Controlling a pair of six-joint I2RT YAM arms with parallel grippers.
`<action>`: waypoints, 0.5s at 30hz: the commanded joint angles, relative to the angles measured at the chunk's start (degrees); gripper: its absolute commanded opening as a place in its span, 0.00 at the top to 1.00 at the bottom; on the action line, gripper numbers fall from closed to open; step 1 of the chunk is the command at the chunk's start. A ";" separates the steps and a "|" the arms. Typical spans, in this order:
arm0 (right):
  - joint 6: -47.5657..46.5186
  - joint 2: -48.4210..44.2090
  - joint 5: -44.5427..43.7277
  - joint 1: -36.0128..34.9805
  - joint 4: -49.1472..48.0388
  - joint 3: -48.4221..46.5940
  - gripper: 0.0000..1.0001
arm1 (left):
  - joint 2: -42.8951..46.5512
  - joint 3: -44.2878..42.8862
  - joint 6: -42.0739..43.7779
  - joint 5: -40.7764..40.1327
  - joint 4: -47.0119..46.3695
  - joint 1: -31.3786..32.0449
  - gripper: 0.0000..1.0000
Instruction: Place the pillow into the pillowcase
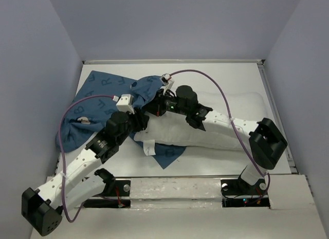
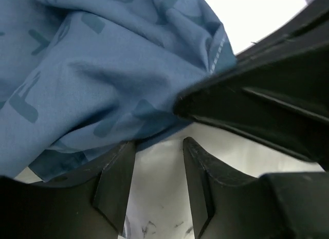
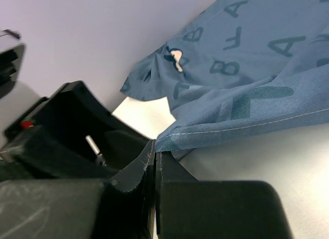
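Observation:
The dark blue lettered pillowcase [image 1: 97, 105] lies crumpled at the left of the table, its open end over the left end of the white pillow [image 1: 226, 115]. Both grippers meet at that opening. My right gripper [image 3: 155, 150] is shut on the stitched hem of the pillowcase [image 3: 247, 69], with the pillow [image 3: 267, 167] just below the hem. My left gripper [image 2: 158, 146] is open, its fingers [image 2: 115, 182] apart over the white pillow [image 2: 159, 177], with nothing between them. The pillowcase [image 2: 103, 79] hangs just above its fingertips. In the top view the left gripper [image 1: 144, 121] sits beside the right gripper [image 1: 154, 108].
The white table [image 1: 216, 74] is walled by pale panels at the back and both sides. Purple cables [image 1: 221, 90] arch over both arms. The right arm's black body [image 2: 267, 105] crowds the left wrist view. A white label [image 1: 149, 146] sticks out at the pillow's near-left corner.

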State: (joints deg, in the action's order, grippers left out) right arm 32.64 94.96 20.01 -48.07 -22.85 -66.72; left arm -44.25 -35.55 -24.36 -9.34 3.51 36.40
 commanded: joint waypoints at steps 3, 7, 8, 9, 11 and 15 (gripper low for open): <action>2.25 -1.00 3.46 -0.18 -2.72 -3.07 1.00 | -4.87 0.92 -0.16 -7.35 -13.70 1.39 0.46; 2.16 -1.71 2.67 0.35 -2.46 -2.02 1.00 | -4.01 0.92 -0.95 -12.27 -14.76 3.06 0.63; 1.81 -2.23 1.88 0.35 -2.20 -1.75 1.00 | -3.22 1.27 -0.95 -14.54 -14.58 3.50 0.65; 1.81 -2.49 1.53 0.87 -2.11 -1.49 1.00 | -2.34 1.62 -1.13 -15.69 -13.89 3.59 0.65; 2.07 -3.11 1.61 1.40 -2.20 -0.52 1.00 | 0.03 2.76 -1.13 -17.28 -13.79 3.59 0.61; 2.34 -3.55 2.66 1.40 -2.37 -0.25 1.00 | -0.57 3.65 -0.69 -17.46 -15.10 3.67 0.54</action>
State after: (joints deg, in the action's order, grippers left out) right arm 34.22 94.85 21.23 -47.11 -22.26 -66.67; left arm -44.91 -32.75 -25.17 -21.98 -5.72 40.03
